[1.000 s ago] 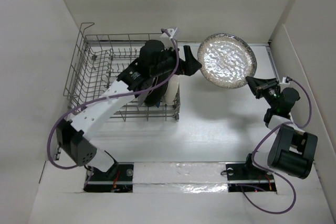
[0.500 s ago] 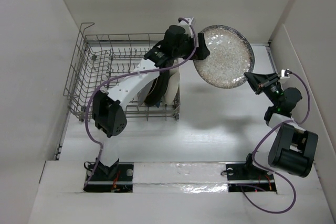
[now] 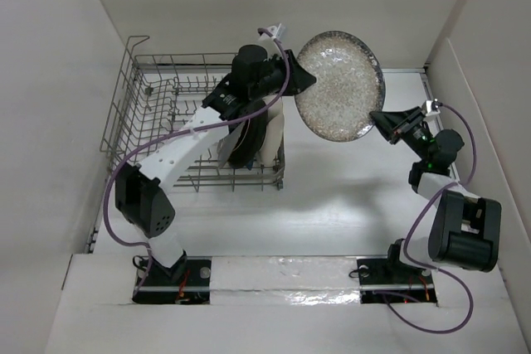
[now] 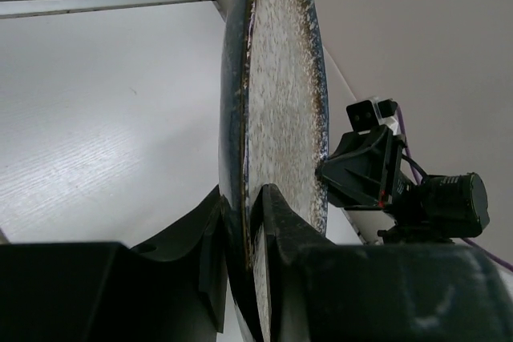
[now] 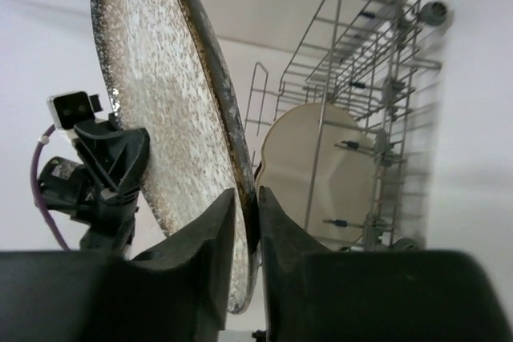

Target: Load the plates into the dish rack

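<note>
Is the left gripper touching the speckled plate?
Touching. The left wrist view shows the left gripper with a finger pressed on each face of the speckled plate.

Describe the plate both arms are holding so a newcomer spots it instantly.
Find the grey wire dish rack at the scene's far left, then look just right of it. The round, dark-rimmed speckled cream plate hangs in the air, pinched by the left fingers and right fingers, unlike the plates standing in the rack.
</note>
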Controlling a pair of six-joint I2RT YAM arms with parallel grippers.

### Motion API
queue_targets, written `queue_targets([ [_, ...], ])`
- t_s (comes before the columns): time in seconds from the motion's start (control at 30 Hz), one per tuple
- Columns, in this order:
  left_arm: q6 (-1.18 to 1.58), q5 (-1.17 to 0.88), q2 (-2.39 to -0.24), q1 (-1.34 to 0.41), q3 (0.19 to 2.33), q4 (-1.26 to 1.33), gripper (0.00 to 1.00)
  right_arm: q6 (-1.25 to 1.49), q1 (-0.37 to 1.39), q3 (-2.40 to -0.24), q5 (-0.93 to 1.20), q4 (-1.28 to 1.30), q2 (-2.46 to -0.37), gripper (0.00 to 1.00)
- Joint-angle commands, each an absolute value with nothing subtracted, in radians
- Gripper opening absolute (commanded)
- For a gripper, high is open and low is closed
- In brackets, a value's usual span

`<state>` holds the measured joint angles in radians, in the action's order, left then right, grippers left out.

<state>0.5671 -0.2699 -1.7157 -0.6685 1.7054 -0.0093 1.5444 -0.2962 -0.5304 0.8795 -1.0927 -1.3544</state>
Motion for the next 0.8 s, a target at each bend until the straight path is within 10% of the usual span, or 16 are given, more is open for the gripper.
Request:
queue_targets([
  [0.0,0.494,-0.262,-1.609,-0.667,1.637,0.117,0.00,1.575,-0.241,-0.609,0.899,-1.261,-1.319,0.30],
  [0.17,0.459,-0.198,-1.503,-0.658,1.660,0.057,0.00,1.523,-0.221,-0.623,0.890,-1.178,-1.290,0.69],
  [0.27,0.417,-0.132,-1.438,-0.632,1.707,0.002,0.00,1.467,-0.210,-0.630,0.887,-1.100,-1.250,0.76],
  [0.77,0.299,0.109,-1.229,-0.278,1.948,-0.411,0.00,1.089,-0.100,-0.614,0.805,-0.640,-1.055,0.79],
])
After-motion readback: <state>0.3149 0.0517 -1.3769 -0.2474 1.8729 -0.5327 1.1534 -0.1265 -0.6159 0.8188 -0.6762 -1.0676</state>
